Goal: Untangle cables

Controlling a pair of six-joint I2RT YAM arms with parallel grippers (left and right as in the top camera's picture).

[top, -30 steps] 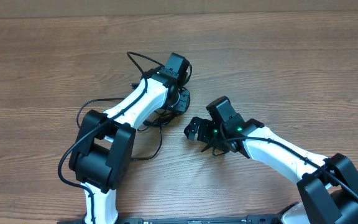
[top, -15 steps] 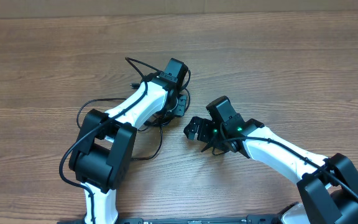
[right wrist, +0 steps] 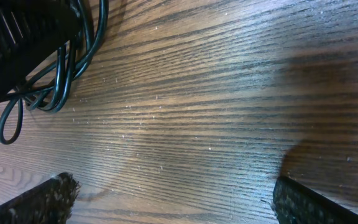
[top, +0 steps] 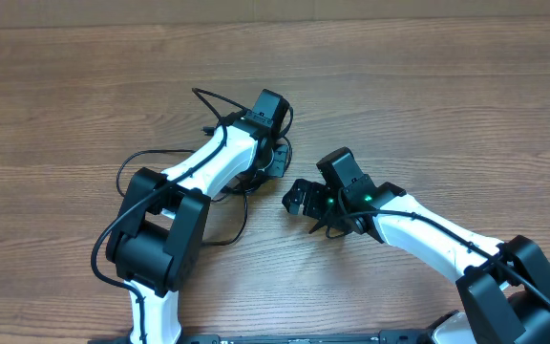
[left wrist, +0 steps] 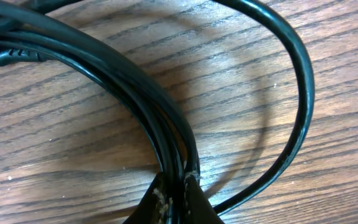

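The cables (top: 220,102) are thin black cords tangled under and around my left arm, with loops trailing left (top: 128,170) and toward the front (top: 243,218). My left gripper (top: 277,159) points down into the tangle. In the left wrist view it (left wrist: 180,190) is shut on a bundle of cables (left wrist: 138,93), which runs between the two fingertips (left wrist: 160,200), while one more cord curves round to the right (left wrist: 303,93). My right gripper (top: 295,199) hovers just right of the tangle. Its jaws (right wrist: 173,199) are open over bare wood, and the cables (right wrist: 59,87) lie at the upper left there.
The wooden table (top: 428,96) stretches around both arms. In the right wrist view the left gripper's black body (right wrist: 17,31) fills the top left corner. Thicker black wires (top: 132,205) run along my left arm.
My left gripper has closed on the bundle of cables and shifted slightly. The right arm has not moved and stays open.
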